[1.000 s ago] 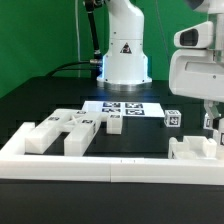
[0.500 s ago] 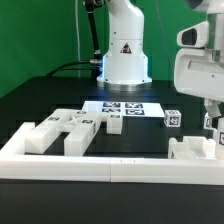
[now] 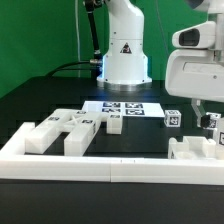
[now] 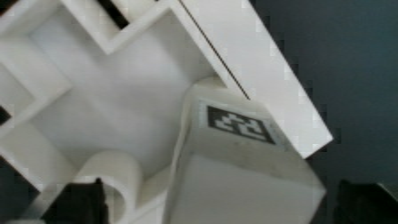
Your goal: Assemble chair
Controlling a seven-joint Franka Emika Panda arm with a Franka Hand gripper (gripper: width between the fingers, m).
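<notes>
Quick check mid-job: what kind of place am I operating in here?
Probably a robotics lab bench: a plain green backdrop curtain hangs behind, the matte black tabletop is edged by a long low white border rail, and a flat white marker board with printed square tags lies on it.

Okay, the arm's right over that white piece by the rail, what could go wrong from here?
The tool hangs very close over the white chair piece; lifting off crooked could snag and shift it. That piece sits right by the border rail, so a nudge could wedge it against the rail.
</notes>
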